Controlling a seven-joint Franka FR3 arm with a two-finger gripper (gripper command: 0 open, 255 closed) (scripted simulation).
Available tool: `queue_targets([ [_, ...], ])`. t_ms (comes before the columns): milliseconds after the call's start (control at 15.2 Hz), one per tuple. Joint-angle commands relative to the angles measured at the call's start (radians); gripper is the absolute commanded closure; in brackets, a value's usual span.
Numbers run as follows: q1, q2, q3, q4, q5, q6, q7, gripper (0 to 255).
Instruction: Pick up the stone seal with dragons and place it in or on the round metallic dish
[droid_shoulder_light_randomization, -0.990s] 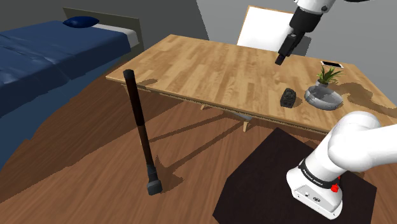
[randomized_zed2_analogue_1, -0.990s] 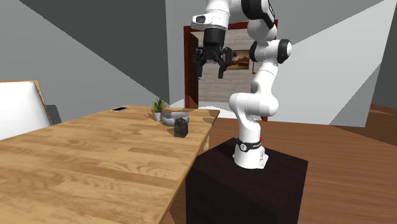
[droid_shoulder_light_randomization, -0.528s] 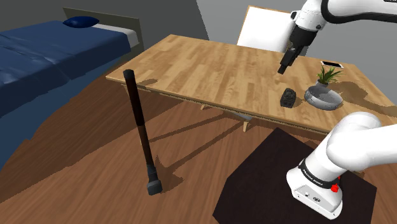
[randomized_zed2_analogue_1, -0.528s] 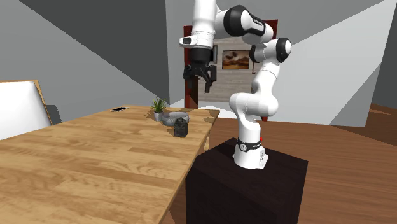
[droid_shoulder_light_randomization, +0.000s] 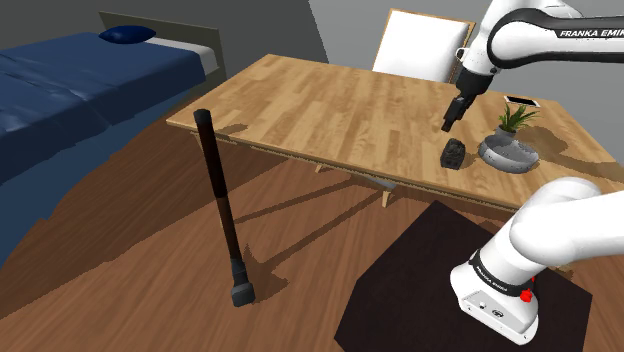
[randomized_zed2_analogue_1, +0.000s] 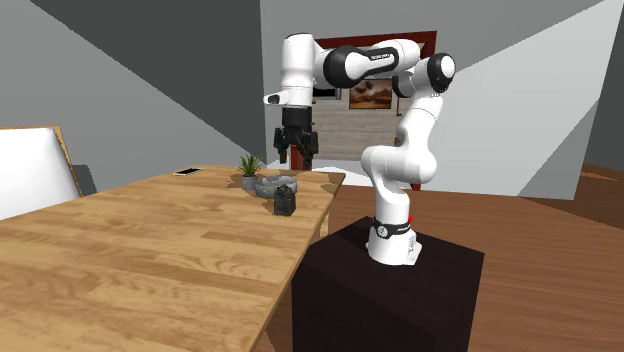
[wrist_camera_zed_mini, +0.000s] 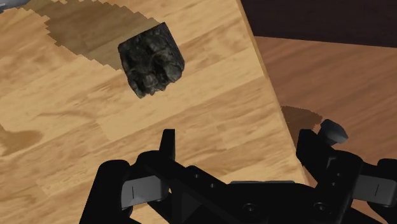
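The stone seal (droid_shoulder_light_randomization: 453, 153) is a small dark, rough block standing on the wooden table (droid_shoulder_light_randomization: 330, 110) near its front edge. Just past it on the shoulder view's right lies the round grey dish (droid_shoulder_light_randomization: 508, 153). My gripper (droid_shoulder_light_randomization: 448, 122) hangs open a short way above the seal, holding nothing. The second exterior view has the gripper (randomized_zed2_analogue_1: 292, 155) above the seal (randomized_zed2_analogue_1: 285, 198), with the dish (randomized_zed2_analogue_1: 268, 184) behind. In the wrist view the seal (wrist_camera_zed_mini: 151, 58) lies ahead of the open gripper (wrist_camera_zed_mini: 236, 146), off toward one finger, untouched.
A small potted plant (droid_shoulder_light_randomization: 515, 118) and a flat phone (droid_shoulder_light_randomization: 521, 101) stand behind the dish. A white chair (droid_shoulder_light_randomization: 420, 45) is at the table's far side. A black pole (droid_shoulder_light_randomization: 220, 200) stands on the floor beside a blue bed (droid_shoulder_light_randomization: 80, 75). The table's edge runs close to the seal.
The arm has swung lower and toward the seal over the last second, bringing the gripper from high above the table to just over the seal. The seal and dish have not moved.
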Motion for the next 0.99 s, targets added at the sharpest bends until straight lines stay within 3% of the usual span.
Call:
queue_targets([
  [0, -0.018, 0.036, -0.043, -0.010, -0.027, 0.039, -0.031, 0],
  [396, -0.059, 0.148, -0.157, -0.033, -0.090, 0.156, -0.106, 0],
  [924, -0.063, 0.193, -0.190, -0.104, -0.110, 0.273, -0.105, 0],
])
